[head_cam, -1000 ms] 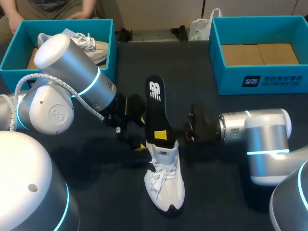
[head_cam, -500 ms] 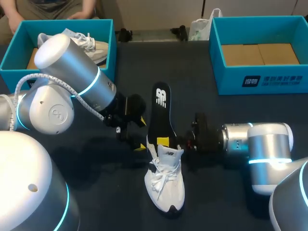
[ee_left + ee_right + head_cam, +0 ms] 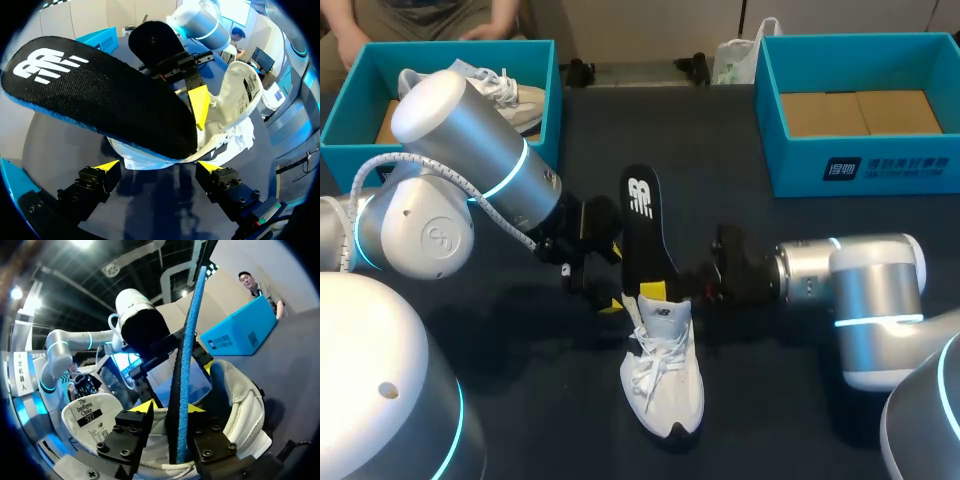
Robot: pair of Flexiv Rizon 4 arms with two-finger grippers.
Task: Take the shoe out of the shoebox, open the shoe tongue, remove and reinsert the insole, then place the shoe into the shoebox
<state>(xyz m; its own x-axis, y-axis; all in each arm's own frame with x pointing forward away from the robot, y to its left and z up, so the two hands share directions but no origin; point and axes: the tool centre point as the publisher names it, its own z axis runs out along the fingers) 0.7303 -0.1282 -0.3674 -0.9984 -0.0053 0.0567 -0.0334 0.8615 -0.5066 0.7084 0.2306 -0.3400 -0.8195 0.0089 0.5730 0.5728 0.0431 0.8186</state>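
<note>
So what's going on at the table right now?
The right hand is opening around the black insole, whose lower end is down in the opening of the white shoe while the rest sticks up and out. The left hand is open beside the shoe's opening, gripping nothing. The shoe lies on the table, outside both boxes. The right shoebox shows only its cardboard floor.
</note>
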